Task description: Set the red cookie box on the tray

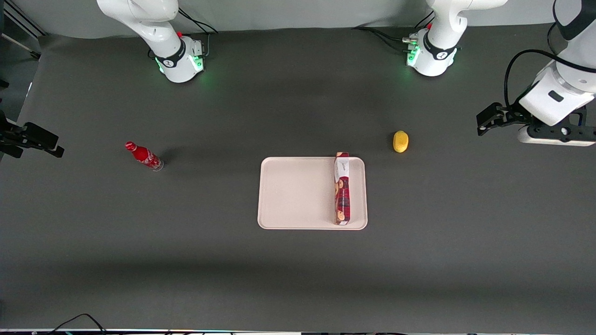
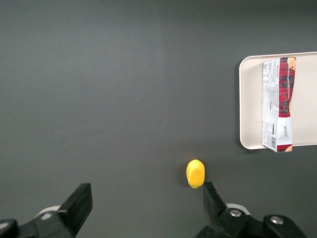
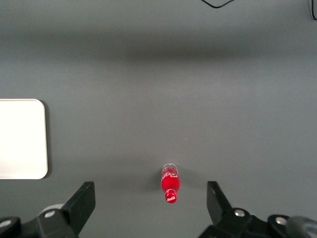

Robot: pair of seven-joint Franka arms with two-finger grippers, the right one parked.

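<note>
The red cookie box (image 1: 342,188) lies on the pale pink tray (image 1: 298,193), along the tray's short side toward the working arm's end. Its long axis runs toward the front camera, and its farther end reaches the tray's rim. In the left wrist view the box (image 2: 278,104) shows its white printed side and red face on the tray (image 2: 250,99). My left gripper (image 1: 486,122) hangs open and holds nothing. It is well above the table toward the working arm's end, away from the tray. The same gripper (image 2: 146,193) has only bare dark table between its fingers.
A small yellow object (image 1: 400,141) lies on the table just off the tray's corner, between tray and gripper; it shows beside one fingertip (image 2: 195,173). A small red soda bottle (image 1: 144,156) lies toward the parked arm's end. The tabletop is dark grey.
</note>
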